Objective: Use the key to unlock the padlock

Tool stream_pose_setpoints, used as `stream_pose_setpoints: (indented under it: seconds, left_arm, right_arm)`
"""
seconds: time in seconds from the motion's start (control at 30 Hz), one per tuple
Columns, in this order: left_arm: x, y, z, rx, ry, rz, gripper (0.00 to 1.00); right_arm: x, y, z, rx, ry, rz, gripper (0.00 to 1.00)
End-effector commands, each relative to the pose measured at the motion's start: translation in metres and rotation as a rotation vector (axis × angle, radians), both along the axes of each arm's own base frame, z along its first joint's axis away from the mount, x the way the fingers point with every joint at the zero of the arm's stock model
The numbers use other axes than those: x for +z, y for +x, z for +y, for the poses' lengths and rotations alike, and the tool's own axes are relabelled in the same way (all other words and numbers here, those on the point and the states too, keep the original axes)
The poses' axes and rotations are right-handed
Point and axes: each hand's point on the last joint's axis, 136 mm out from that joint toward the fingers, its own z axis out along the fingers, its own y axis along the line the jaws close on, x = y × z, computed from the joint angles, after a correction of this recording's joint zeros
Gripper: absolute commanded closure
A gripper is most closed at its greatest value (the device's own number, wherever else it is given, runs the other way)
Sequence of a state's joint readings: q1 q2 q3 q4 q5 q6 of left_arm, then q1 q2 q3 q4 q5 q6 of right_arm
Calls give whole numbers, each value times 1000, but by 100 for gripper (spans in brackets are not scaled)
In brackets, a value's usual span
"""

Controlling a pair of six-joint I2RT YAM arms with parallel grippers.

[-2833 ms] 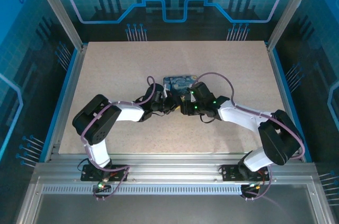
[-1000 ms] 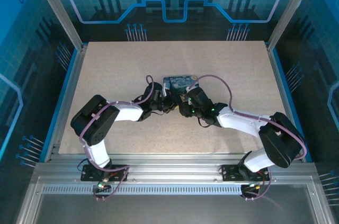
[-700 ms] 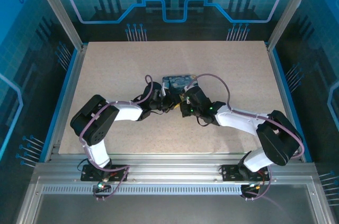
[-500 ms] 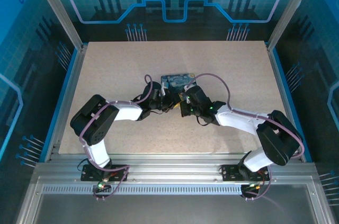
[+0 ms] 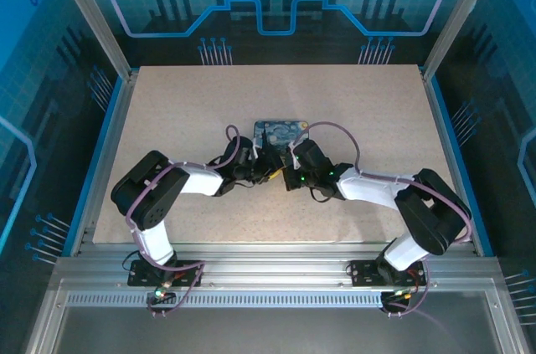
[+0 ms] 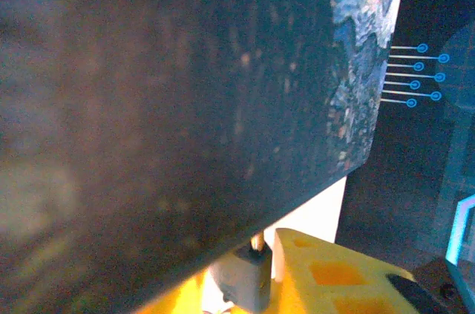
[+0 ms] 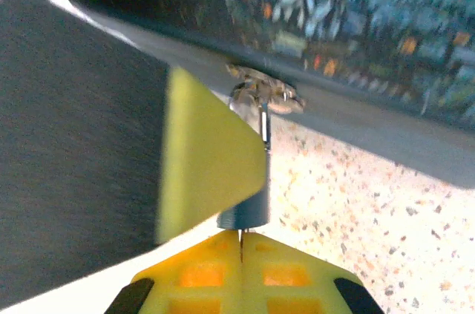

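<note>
The worktop (image 5: 167, 120) is showing a matt, pale speckled face like pressed chipboard, with ribbed bare-aluminium rails (image 5: 276, 274) running along six o'clock. The box (image 5: 281, 130) is wearing a printed, faintly glossy lid over dark matt teal walls. At its front the padlock (image 7: 245, 214) is gleaming in dull grey metal. The left end effector (image 6: 249, 288) and right end effector (image 7: 241, 243) are presenting matt yellow moulded plastic, the right pinching the key (image 7: 241, 234), a thin metal sliver. The white arm shells (image 5: 201, 180) are shining smooth.
</note>
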State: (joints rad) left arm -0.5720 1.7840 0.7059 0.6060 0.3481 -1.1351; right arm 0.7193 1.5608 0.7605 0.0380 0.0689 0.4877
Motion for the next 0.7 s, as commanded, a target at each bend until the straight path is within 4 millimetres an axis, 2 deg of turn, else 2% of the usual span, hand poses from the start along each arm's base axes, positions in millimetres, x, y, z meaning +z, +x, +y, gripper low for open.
stream_pose_setpoints:
  seconds: [0.0, 0.13, 0.37, 0.53, 0.67]
  left_arm:
    - [14, 2, 8, 26, -24, -63, 67]
    - [12, 0, 22, 60, -21, -64, 65]
    - [12, -6, 41, 89, -5, -74, 64]
    - [15, -10, 48, 91, 10, -90, 58]
    - [17, -14, 52, 73, 49, -115, 47]
  right_arm:
    - [-18, -8, -1, 46, -22, 35, 100]
    - [-25, -12, -2, 71, -41, 50, 100]
    - [-22, -13, -4, 108, -63, 39, 100]
    - [-13, -13, -5, 170, -101, 14, 100]
    - [-7, -12, -10, 203, -142, -15, 100]
